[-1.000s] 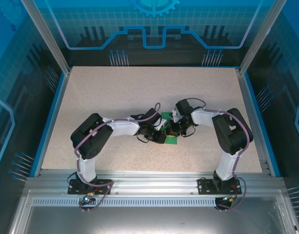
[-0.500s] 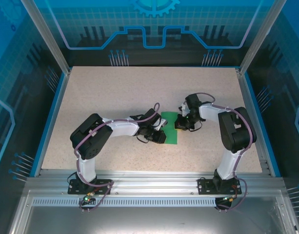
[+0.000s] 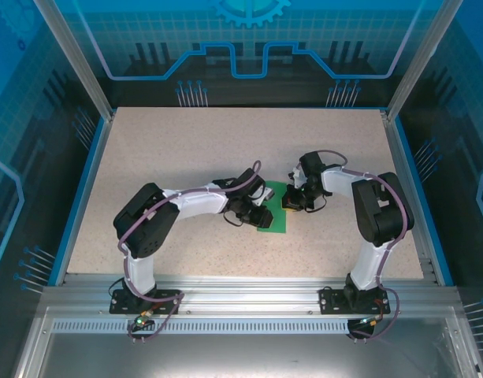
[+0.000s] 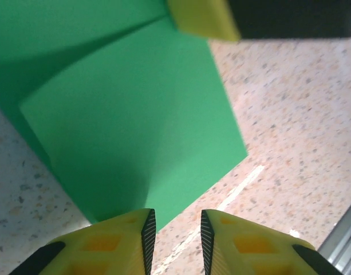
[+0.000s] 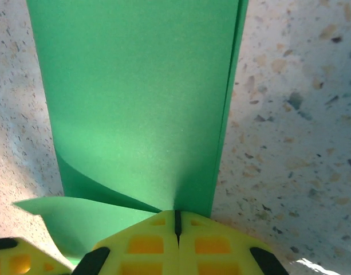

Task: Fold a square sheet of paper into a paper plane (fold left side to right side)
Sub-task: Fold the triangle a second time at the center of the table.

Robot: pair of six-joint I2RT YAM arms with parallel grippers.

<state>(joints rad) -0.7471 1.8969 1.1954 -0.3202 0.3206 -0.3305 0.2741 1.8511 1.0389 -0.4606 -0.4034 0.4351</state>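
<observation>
Top external view: thin bright-green folded square sheet of paper [image 3: 277, 224] lies mid-frame on the speckled table [image 3: 186, 150], right pincer [image 3: 291, 204] clamped on its upper-right edge, left pincer [image 3: 263, 215] slightly apart at its left edge.

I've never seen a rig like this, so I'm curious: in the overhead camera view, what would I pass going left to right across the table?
table's left edge → left arm → green sheet of paper → right arm → table's right edge
</observation>
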